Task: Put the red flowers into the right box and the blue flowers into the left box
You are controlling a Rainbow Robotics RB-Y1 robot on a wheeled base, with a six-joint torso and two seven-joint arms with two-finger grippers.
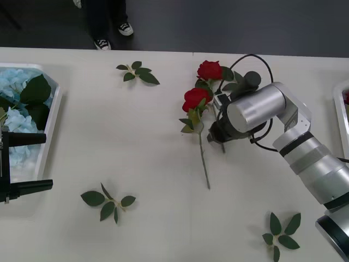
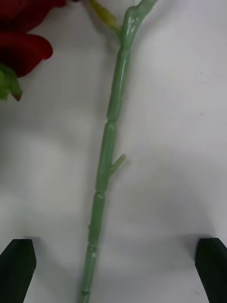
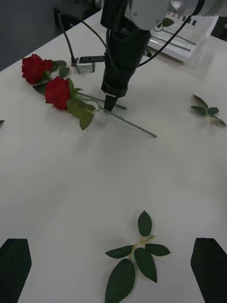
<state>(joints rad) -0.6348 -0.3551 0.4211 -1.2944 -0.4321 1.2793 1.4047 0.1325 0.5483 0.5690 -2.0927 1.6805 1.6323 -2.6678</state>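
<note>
Right box (image 1: 342, 103) cut by edge; far rose's (image 1: 210, 70) stem behind arm

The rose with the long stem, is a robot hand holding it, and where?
No. The right hand is open and poised over the rose's stem, which lies on the table between its fingers. The left hand is open over the left box, holding nothing.

deep-red roses (image 1: 196, 98), pale-blue hydrangeas (image 1: 15, 117), white table (image 1: 136, 164)
</note>
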